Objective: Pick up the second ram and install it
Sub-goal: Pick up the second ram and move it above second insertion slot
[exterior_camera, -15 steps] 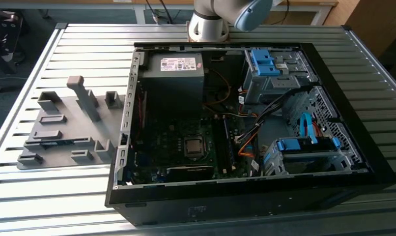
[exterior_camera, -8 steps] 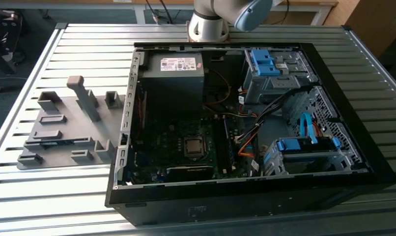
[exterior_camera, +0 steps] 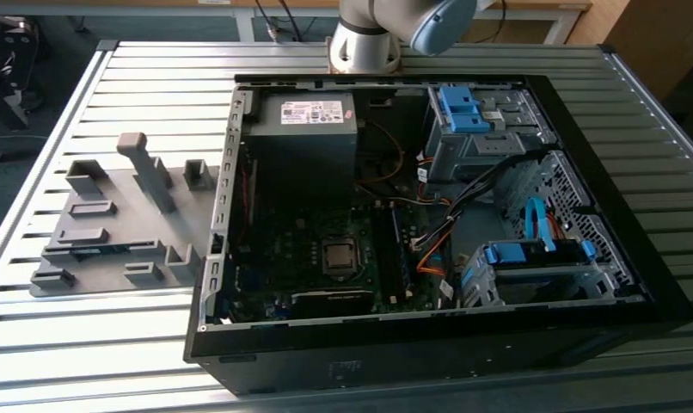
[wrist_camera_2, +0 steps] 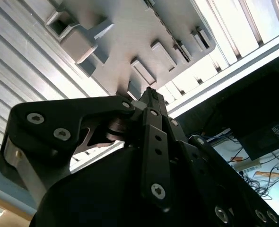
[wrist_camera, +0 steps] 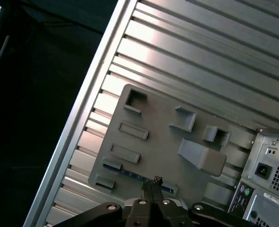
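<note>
The second ram (wrist_camera: 130,171) is a thin dark stick with a bluish edge, lying in a slot at one end of the grey holder plate (wrist_camera: 158,137). My gripper (wrist_camera: 151,182) hangs well above that plate with its black fingers pressed together and nothing between them. In the first wrist view its tips line up over the ram's right part. In the second wrist view the gripper (wrist_camera_2: 149,93) points at the holder plate (wrist_camera_2: 125,42). In the exterior view the holder plate (exterior_camera: 117,206) lies on the table at the exterior view's left, beside the open computer case (exterior_camera: 438,344).
The case lies on its side on a slatted metal table (exterior_camera: 151,77), with the motherboard (exterior_camera: 323,258), cables and blue drive brackets (exterior_camera: 530,254) exposed. Raised grey blocks (exterior_camera: 151,172) stand on the holder plate. The arm's base (exterior_camera: 364,43) is at the table's far edge.
</note>
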